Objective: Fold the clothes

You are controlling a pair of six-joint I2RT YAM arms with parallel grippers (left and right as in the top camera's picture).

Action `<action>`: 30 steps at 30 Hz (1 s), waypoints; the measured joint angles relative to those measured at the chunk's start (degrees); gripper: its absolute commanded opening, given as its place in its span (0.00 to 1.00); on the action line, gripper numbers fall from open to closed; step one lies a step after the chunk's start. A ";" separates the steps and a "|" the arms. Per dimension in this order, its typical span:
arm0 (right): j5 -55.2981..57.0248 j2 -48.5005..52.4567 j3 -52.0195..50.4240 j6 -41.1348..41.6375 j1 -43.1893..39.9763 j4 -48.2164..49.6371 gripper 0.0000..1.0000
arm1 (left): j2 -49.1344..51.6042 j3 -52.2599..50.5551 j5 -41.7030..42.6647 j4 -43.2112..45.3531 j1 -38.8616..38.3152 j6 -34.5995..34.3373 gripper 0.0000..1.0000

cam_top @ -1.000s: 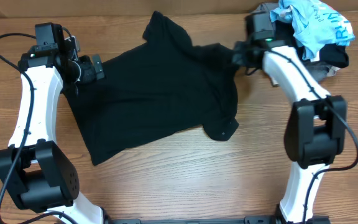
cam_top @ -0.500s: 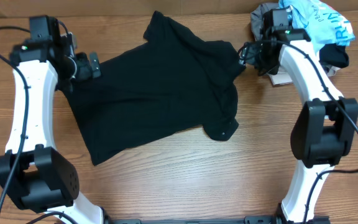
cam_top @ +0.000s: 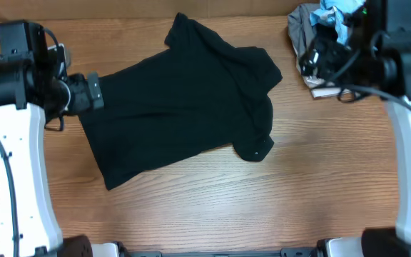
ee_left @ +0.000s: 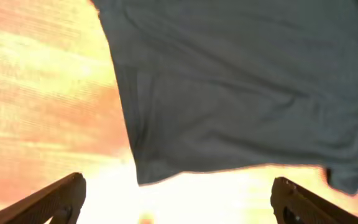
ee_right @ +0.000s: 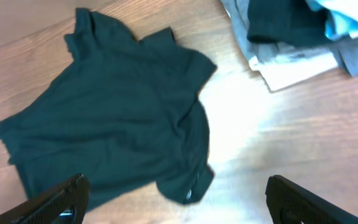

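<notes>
Nearest, in front of the black T-shirt (cam_top: 177,107), the counter (cam_top: 227,207) lies bare from side to side, the widest open room for moving. The shirt's near hem runs slantwise, its left corner coming nearest. Its near right corner is doubled over into a small lump.

The shirt lies spread but skewed in the middle of the counter, its right side folded over on itself. To the left of the shirt a narrow strip of bare wood shows, and there the left hand (cam_top: 90,91) hangs at the shirt's left edge, fingers spread wide, released, nothing between them. It does not touch the cloth. To the right of the shirt is a wider stretch of bare wood.

Farther off and to the right of the shirt, apart from it, the right hand (cam_top: 318,61) hangs at the near side of a heap (cam_top: 304,21), also released, fingers wide and empty in its own wrist view. The heap holds grey cloth, a light blue garment (cam_top: 334,11), a dark piece (ee_right: 278,25) and a pale flat piece (cam_top: 325,91) at its near edge.

Farthest, the shirt's tip reaches almost to the counter's far edge, leaving little room behind it.

Count: one black T-shirt, two hands, one heap, one light blue garment; the grey pieces cannot be counted
</notes>
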 measured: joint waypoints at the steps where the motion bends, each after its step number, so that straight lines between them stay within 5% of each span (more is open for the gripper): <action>1: -0.02 -0.59 0.00 0.13 0.00 -1.33 0.93 | -0.85 -0.63 -0.04 -0.09 -0.17 -0.17 0.96; 8: -0.02 -1.44 -2.86 0.63 1.62 -7.52 0.93 | -6.69 -18.75 -0.35 6.38 -3.13 -3.67 0.96; 21: -2.08 -1.75 -24.79 1.73 5.29 2.73 0.93 | -8.70 -56.11 -0.11 29.88 -4.98 -13.97 0.94; 30: -4.39 -1.75 -34.99 1.90 8.81 11.93 0.93 | -8.70 -65.88 -0.42 41.83 -4.07 -16.46 0.74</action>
